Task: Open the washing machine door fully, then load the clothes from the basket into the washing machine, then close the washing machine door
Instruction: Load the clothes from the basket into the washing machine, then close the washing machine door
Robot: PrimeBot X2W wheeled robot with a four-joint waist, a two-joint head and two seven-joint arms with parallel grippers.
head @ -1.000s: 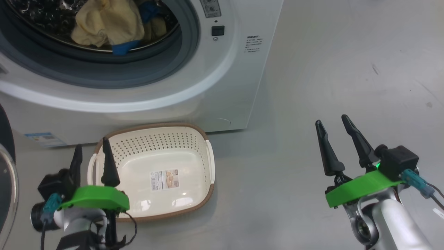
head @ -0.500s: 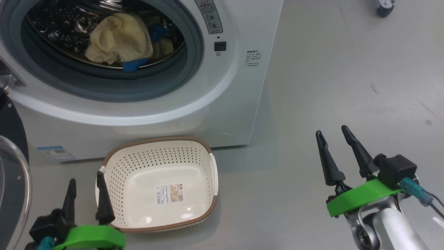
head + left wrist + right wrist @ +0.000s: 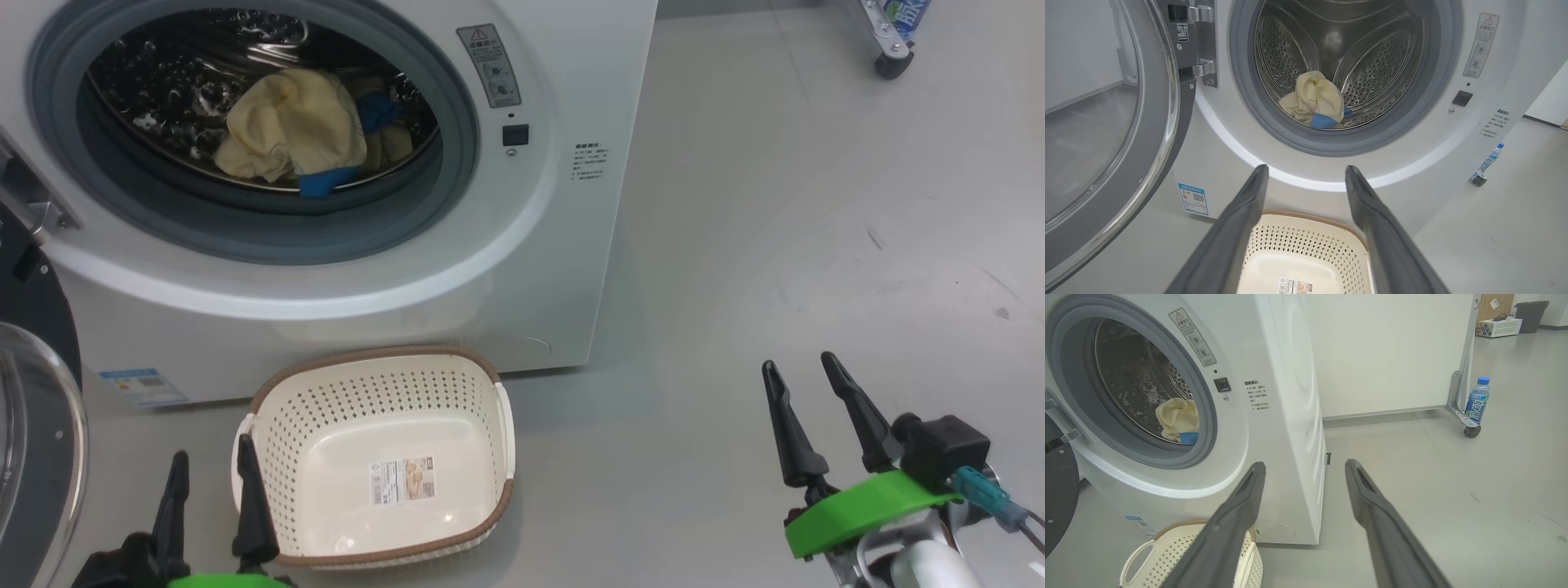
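The clothes (image 3: 286, 135) lie inside the washer (image 3: 571, 245) at eleven o'clock. Our left gripper (image 3: 211, 451) and right gripper (image 3: 798, 363) gape empty, free for the door (image 3: 24, 457).

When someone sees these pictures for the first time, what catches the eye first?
The washing machine stands with its door swung wide to the left, and cream and blue clothes lie in the steel drum. On the floor before it sits the empty basket.

The clothes (image 3: 294, 135) lie in the washing machine (image 3: 563, 269), basket (image 3: 367, 392) before it.
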